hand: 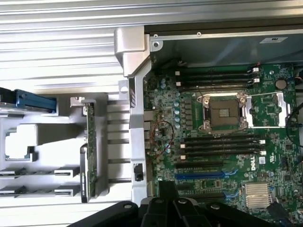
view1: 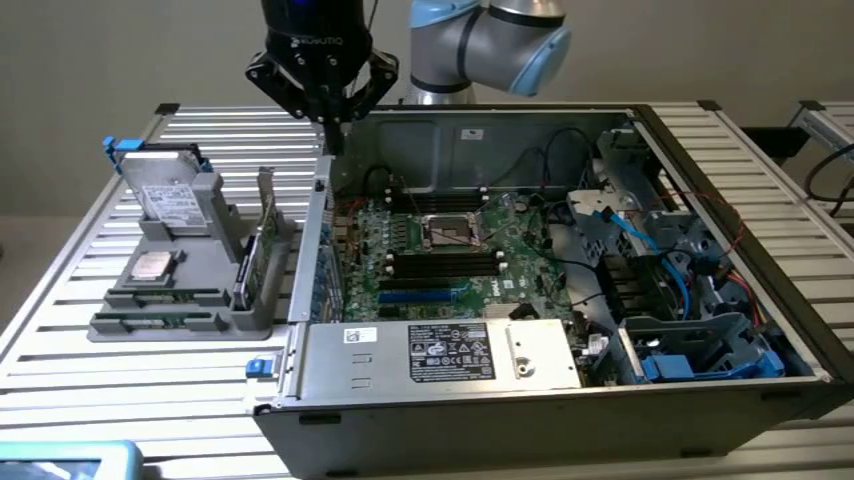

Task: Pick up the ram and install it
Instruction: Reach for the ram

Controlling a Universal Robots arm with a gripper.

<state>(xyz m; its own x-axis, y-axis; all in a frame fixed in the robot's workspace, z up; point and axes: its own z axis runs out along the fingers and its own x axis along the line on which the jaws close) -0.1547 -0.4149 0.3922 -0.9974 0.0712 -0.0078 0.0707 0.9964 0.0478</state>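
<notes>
The thin green ram stick (view1: 150, 322) lies in the grey plastic holder (view1: 254, 320) up front, well apart from the black gripper (view1: 332, 140). Farther back, the gripper hangs over the open computer case (view1: 400, 440) edge, jaws pinched shut, holding nothing. Pickup is not yet begun; I think it calls for open jaws.
</notes>
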